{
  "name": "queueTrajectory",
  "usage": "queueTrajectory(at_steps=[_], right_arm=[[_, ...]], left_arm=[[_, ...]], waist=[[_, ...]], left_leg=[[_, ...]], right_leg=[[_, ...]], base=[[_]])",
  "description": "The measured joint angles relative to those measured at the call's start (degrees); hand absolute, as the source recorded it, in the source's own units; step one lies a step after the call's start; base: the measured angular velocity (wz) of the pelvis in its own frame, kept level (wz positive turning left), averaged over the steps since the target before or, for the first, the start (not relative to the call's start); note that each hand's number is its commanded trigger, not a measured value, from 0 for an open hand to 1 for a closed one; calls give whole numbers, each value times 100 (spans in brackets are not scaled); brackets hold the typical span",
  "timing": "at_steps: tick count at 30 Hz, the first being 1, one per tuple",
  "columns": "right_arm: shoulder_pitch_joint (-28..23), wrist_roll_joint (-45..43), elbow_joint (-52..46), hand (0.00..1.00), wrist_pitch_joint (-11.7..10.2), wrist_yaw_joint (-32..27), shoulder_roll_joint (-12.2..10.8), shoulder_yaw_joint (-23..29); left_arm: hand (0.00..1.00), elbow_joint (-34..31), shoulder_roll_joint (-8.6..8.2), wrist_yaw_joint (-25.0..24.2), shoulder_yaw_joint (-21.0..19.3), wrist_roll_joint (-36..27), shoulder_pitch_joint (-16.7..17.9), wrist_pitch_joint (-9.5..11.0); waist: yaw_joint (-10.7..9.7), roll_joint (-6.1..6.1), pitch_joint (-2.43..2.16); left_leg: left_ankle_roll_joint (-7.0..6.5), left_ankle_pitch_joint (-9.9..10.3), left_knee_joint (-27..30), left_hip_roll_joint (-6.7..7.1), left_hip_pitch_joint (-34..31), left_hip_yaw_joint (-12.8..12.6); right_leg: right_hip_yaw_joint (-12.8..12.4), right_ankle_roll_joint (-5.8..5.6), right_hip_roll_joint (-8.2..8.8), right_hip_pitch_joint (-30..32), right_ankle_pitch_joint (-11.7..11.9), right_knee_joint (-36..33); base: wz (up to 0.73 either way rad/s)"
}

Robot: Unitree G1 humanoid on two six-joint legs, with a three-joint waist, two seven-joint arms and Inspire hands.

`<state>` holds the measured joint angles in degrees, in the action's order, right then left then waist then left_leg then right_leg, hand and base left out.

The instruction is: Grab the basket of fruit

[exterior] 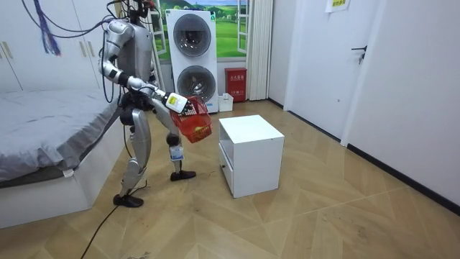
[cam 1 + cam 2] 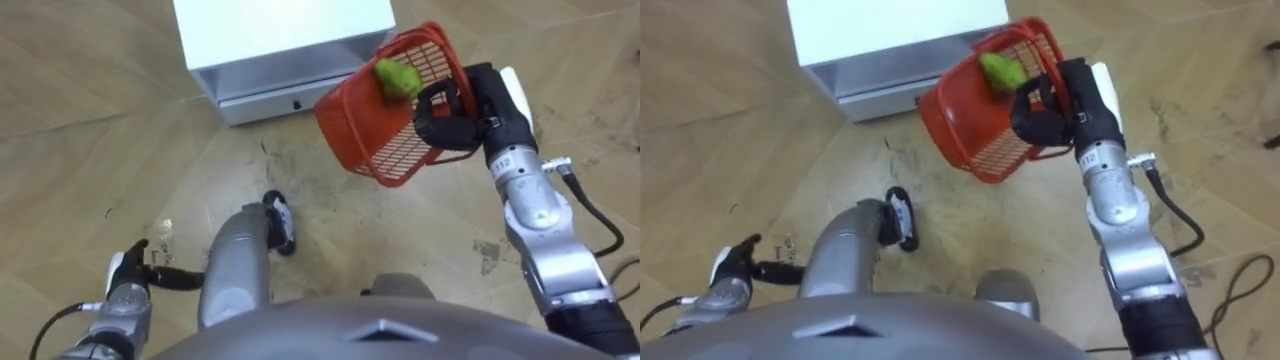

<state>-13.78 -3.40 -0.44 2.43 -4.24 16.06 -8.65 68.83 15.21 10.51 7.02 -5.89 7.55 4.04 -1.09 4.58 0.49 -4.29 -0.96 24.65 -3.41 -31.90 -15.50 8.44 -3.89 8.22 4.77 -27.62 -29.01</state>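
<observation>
white cabinet stood at 12 o'clock | fruit basket hung tilted in air at 1 o'clock | right hand was curled on its rim, basket at its 9 o'clock (nearer hand) | left hand low at 8 o'clock, grip unreadable | green fruit lay inside

The wood floor bears a white cabinet, standing just ahead of the right hand and below it, a drawer front facing the hand. In the room view a bed stands on the floor well behind that hand, while stacked washers and a red box stand far off to its left
</observation>
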Motion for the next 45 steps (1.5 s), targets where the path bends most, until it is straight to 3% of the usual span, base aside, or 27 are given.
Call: queueTrajectory(at_steps=[3, 6, 12, 14, 16, 19, 22, 26, 27, 29, 31, 32, 33, 34, 35, 36, 37, 39, 40, 42, 43, 45], right_arm=[[-30, -193, -113, 100, -1, 90, 2, 39], [-34, -346, -289, 100, -1, 200, 5, 118], [-18, -144, -669, 100, -2, 301, 6, 244], [30, -57, -813, 100, -95, 319, 3, 257], [27, -12, -927, 100, -107, 371, -3, 257], [20, -10, -1128, 100, -111, 484, -17, 263], [8, -9, -1398, 100, -112, 621, -18, 290], [194, -16, -1427, 100, -116, 666, -8, 365], [234, -19, -1427, 100, -116, 667, -5, 367], [292, -11, -1425, 100, -122, 681, -27, 363], [308, -22, -1425, 100, -138, 680, -29, 371], [342, -43, -1425, 100, -159, 685, -32, 365], [372, -44, -1425, 100, -212, 683, -33, 368], [372, -42, -1424, 100, -233, 681, -27, 374], [374, -71, -1412, 100, -245, 689, -50, 376], [374, -95, -1403, 100, -260, 689, -67, 384], [384, -120, -1397, 100, -316, 685, -89, 394], [416, -130, -1398, 100, -356, 688, -82, 384], [417, -141, -1402, 100, -353, 684, -88, 385], [416, -152, -1403, 100, -348, 678, -126, 348], [414, -157, -1400, 100, -346, 663, -137, 349], [341, -167, -1400, 100, -347, 509, -225, 359]], left_arm=[[0, 53, -61, -11, -1, 63, 201, -35], [0, 36, -80, -114, -15, 182, 301, -101], [0, -44, -79, -213, -30, 337, 315, -94], [0, -188, -63, -227, -30, 337, 306, -81], [0, -197, -52, -232, -30, 423, 302, -64], [0, -196, -55, -251, -35, 451, 305, -83], [0, -211, -76, -307, -33, 557, 309, -153], [0, -200, -66, -416, -81, 551, 229, -170], [0, -200, -74, -449, -111, 552, 208, -174], [0, -206, -76, -492, -262, 552, 124, -217], [0, -241, -81, -487, -294, 553, 73, -230], [0, -247, -83, -486, -290, 543, 78, -231], [0, -259, -82, -462, -290, 542, 60, -257], [0, -272, -83, -446, -288, 544, 12, -270], [0, -288, -79, -435, -289, 544, -33, -287], [0, -292, -80, -429, -285, 543, -27, -288], [0, -331, -76, -394, -266, 541, -100, -288], [0, -414, -84, -351, -261, 545, -186, -242], [0, -416, -85, -351, -260, 545, -193, -220], [0, -351, -101, -352, -238, 543, -177, -170], [0, -323, -116, -352, -238, 543, -165, -145], [0, -161, -130, -341, -240, 541, -107, -53]], waist=[[5, -50, -29], [13, -90, -44], [61, -74, -15], [61, -33, 33], [60, -1, 47], [87, 41, 34], [132, 73, 32], [169, 161, -7], [170, 157, -5], [164, 111, -3], [147, 126, -1], [146, 128, -4], [120, 119, -11], [123, 99, -11], [143, 59, -8], [140, 25, 1], [164, -23, 22], [300, -125, 52], [312, -147, 53], [300, -261, 65], [293, -283, 60], [271, -287, 42]], left_leg=[[96, -358, -483, -73, 303, -1], [181, -585, -796, -117, 478, 0], [202, -646, -898, -106, 602, -4], [202, -644, -896, -85, 635, 0], [216, -614, -886, -75, 651, 16], [235, -510, -862, -29, 699, 30], [236, -315, -722, 47, 768, -39], [161, 159, -208, 219, 774, -164], [148, 253, -108, 225, 774, -186], [73, 603, 223, 267, 785, -217], [7, 833, 276, 393, 937, -209], [-51, 987, 304, 515, 1078, -220], [-120, 1112, 291, 625, 1234, -222], [-149, 1169, 268, 663, 1326, -224], [-201, 1234, 149, 731, 1544, -189], [-227, 1254, 68, 751, 1655, -141], [-255, 1277, -113, 775, 1826, -69], [-260, 1275, -410, 758, 2102, 48], [-260, 1275, -465, 748, 2173, 71], [-250, 1275, -767, 690, 2492, 183], [-247, 1276, -812, 680, 2552, 215], [-183, 1307, -946, 687, 2768, 370]], right_leg=[[1, 109, -142, -77, 57, 21], [-2, 180, -227, -103, 92, 11], [7, 226, -237, -198, 78, 33], [-18, 226, -225, -250, 78, 82], [5, 253, -227, -332, 99, 200], [11, 242, -197, -456, 130, 358], [-34, 214, -29, -632, 115, 500], [-38, 83, 239, -933, 44, 577], [-47, 79, 273, -952, 46, 507], [-82, -125, 409, -838, 159, -114], [-108, -173, 624, -662, 367, -830], [-189, -126, 746, -504, 645, -1404], [-287, -56, 829, -344, 1073, -1907], [-302, 7, 878, -264, 1350, -2118], [-339, 56, 904, -175, 1979, -2398], [-342, 45, 896, -156, 2265, -2482], [-394, 24, 844, -10, 2292, -2713], [-343, -6, 658, 548, 1655, -2979], [-338, -4, 592, 674, 1524, -2945], [-359, -12, 303, 1108, 1220, -2331], [-361, -10, 251, 1155, 1201, -2063], [-377, 24, 149, 1214, 1290, -664]], base=[[-2], [-1], [0], [0], [2], [1], [-7], [3], [0], [13], [16], [11], [13], [18], [16], [15], [9], [5], [6], [14], [22], [34]])
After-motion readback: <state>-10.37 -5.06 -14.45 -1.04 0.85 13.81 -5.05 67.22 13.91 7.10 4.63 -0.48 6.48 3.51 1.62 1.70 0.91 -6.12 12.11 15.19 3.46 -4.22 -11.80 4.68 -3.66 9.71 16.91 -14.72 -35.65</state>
